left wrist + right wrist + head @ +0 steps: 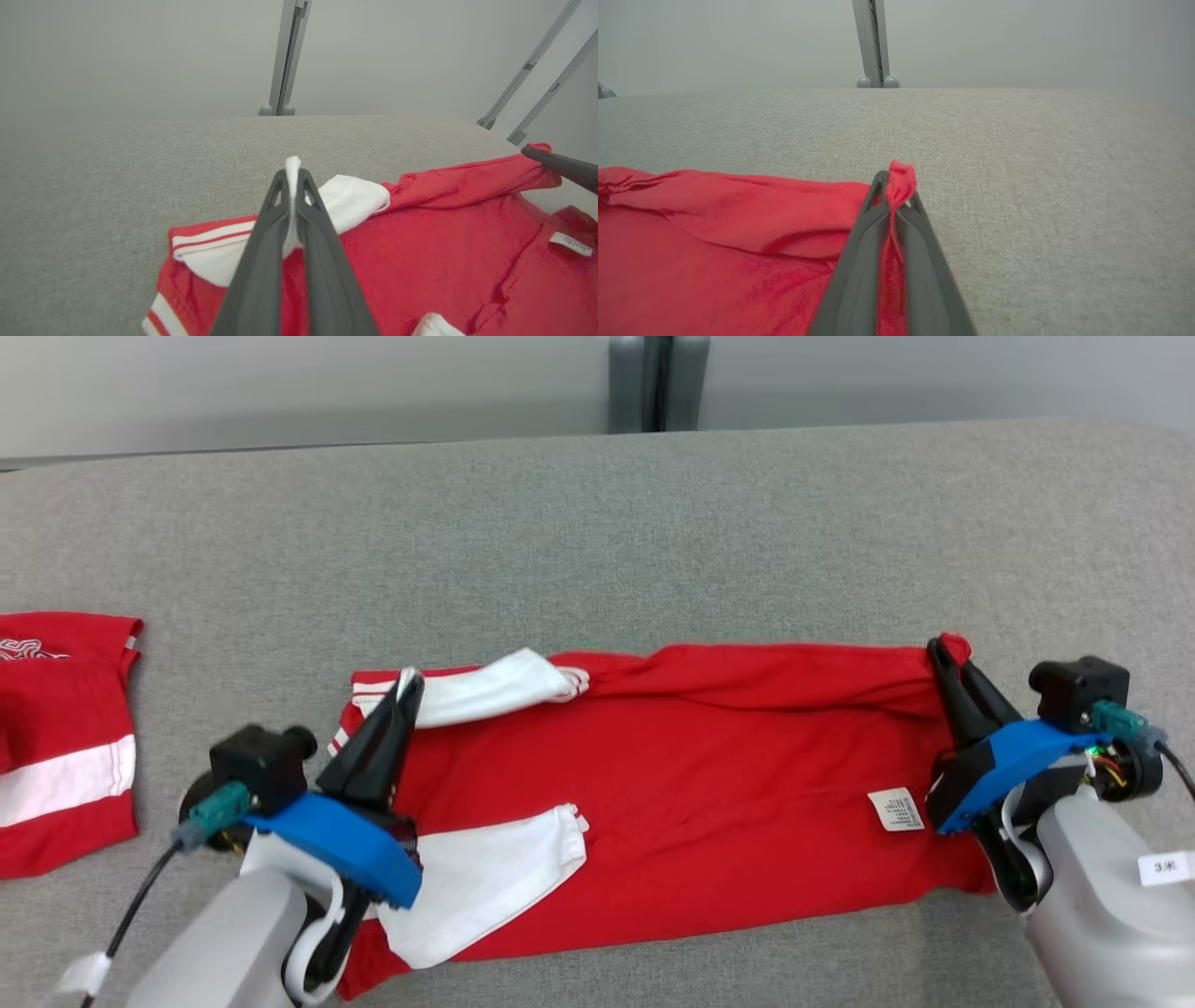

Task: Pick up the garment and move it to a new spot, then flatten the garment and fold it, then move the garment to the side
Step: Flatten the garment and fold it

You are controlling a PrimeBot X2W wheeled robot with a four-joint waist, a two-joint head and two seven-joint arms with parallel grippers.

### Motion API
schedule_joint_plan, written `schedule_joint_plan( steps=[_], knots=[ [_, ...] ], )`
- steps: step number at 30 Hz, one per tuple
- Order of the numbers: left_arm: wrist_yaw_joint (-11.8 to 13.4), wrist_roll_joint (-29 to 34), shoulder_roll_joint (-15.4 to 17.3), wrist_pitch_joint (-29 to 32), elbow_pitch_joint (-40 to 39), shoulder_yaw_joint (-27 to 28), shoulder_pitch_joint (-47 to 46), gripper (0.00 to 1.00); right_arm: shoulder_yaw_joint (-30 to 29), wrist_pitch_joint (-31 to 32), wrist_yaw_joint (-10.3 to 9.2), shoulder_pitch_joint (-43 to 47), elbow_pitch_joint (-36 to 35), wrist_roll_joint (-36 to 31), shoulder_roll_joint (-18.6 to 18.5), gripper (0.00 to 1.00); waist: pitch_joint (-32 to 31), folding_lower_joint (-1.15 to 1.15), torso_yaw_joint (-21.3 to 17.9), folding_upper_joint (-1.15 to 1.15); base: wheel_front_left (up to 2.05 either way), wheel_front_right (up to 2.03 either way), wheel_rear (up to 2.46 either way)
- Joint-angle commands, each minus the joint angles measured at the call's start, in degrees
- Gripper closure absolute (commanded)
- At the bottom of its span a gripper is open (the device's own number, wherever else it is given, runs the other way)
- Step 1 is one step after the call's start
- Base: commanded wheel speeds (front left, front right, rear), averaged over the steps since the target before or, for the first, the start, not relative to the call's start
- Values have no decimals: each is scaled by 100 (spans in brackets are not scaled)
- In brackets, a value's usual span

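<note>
**while held at both ends, red garment lies along near edge of bench**

as it stretches crosswise, each far corner is gripped. the left hand is clenched on a white sleeve at the garment's far left corner; in the left wrist view a sliver of white cloth stands up between its closed dark fingers. the right hand is clenched on the red cloth at the far right corner, and a red tuft pokes out past its tips in the right wrist view. a second white sleeve lies on the near left part of the garment, beside the left wrist. a white label shows near the right end. another red garment with a white band lies well apart at the bench's left edge. a grey post stands behind the far edge.
</note>
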Motion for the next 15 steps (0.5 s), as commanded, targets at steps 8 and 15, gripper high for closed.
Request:
schedule_joint_plan(
  steps=[8, 15],
  knots=[
    [50, 91, -85, -25, -157, 178, 717, 100, -471, -31, 1, 568, -221, -342, 140, 100, -213, 1, 72, 0, 0, 0, 0],
    [116, 88, -168, -25, -271, 355, 1251, 100, -845, -31, 1, 1056, -534, -406, 250, 60, -372, 1, 41, 0, 0, 0, 0]
  ],
)
